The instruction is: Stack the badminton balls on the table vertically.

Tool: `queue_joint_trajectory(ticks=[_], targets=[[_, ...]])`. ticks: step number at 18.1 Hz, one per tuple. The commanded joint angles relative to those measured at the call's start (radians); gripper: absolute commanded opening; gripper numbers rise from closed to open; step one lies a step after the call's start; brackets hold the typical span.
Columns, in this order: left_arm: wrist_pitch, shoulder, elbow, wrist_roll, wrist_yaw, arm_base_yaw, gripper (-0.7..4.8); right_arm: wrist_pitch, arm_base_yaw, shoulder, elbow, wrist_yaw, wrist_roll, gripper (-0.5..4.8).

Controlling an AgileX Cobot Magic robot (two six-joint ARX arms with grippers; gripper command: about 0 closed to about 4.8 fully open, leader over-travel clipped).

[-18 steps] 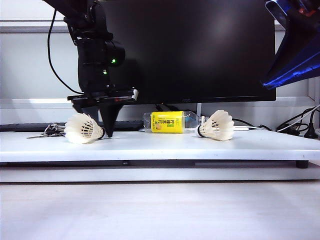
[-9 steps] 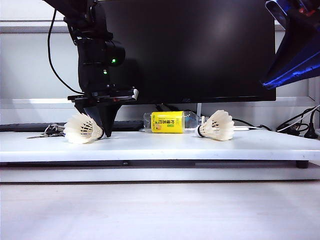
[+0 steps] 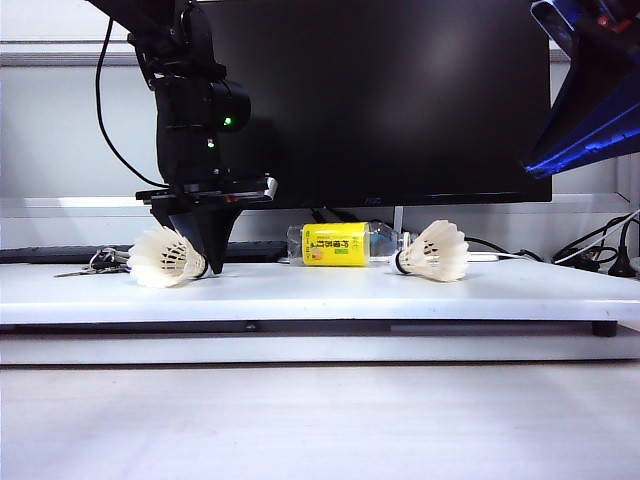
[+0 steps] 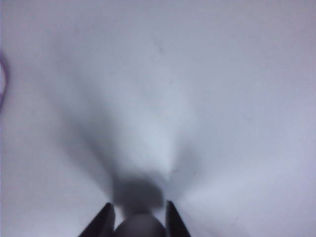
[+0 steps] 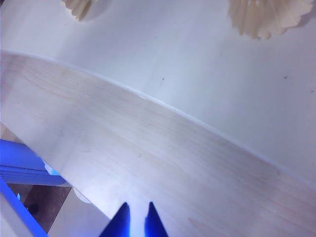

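Narrowing since a second ago, left gripper [image 3: 208,262] fingers around left shuttlecock [image 3: 166,257] tip, grip unconfirmed; right gripper [image 5: 135,217] parked aloft, nearly closed, empty.

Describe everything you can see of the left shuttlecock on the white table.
The left shuttlecock is white, with a flared feather skirt and a rounded tip ringed by a dark band. It lies on its side on the table, skirt pointing left. The left tool straddles its tip end, fingers partly closed; contact is unclear. Keys lie just behind it.
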Motion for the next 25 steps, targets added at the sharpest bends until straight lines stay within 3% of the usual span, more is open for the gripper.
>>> queue_joint_trajectory(ticks=[1, 6, 11, 21, 25], targets=[[0.007, -0.002, 0.061, -0.011, 0.043, -0.004, 1.11, 0.010, 0.000, -0.003, 0.002, -0.006, 0.001, 0.54], [0.088, -0.003, 0.196, -0.072, 0.206, -0.004, 1.12, 0.009, 0.000, -0.003, 0.002, -0.006, 0.001, 0.54], [0.299, -0.005, 0.226, -0.171, 0.308, -0.016, 1.12, 0.009, 0.000, -0.003, 0.002, -0.005, 0.000, 0.54], [0.511, -0.005, 0.225, -0.164, 0.336, -0.069, 1.11, 0.010, 0.000, -0.003, 0.002, 0.018, 0.000, 0.54], [0.511, -0.005, 0.225, -0.157, 0.339, -0.077, 1.11, 0.010, 0.000, -0.003, 0.002, 0.024, 0.000, 0.54]])
